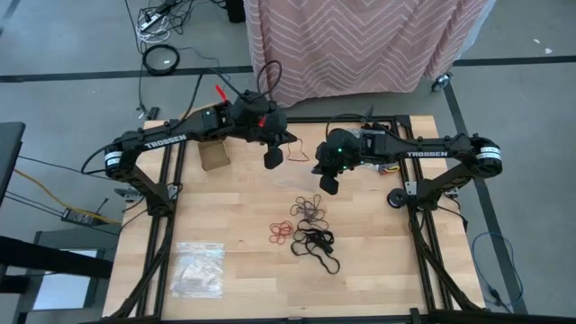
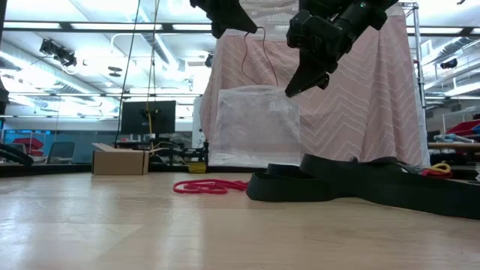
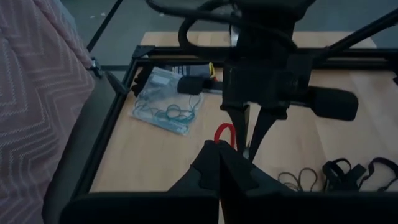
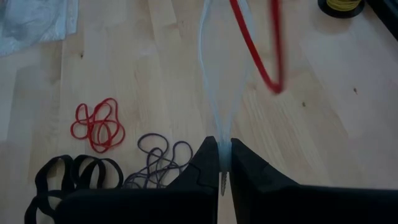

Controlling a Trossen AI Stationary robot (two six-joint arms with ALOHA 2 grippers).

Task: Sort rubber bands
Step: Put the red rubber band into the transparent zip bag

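Above the far middle of the table (image 1: 234,211), my 2 arms reach in from opposite sides, elbows bent and wrists raised, so that the claws meet nose to nose.

Left claw (image 1: 273,157): fingers pressed together on 1 red rubber band (image 3: 225,133), which dangles from the tips as a loop clear of the wood.

Right claw (image 1: 328,184): tilted downward, fingers pinching the thin edge of a clear plastic bag (image 2: 255,127), which hangs in the air below it. The red loop hangs just beside the pinched film.

On the table, in front of both claws, the other rubber bands lie in 3 close heaps: red (image 1: 281,231), thin tan-brown (image 1: 310,209) and black (image 1: 317,245).

A second bag (image 1: 198,268) lies flat near the front left corner.
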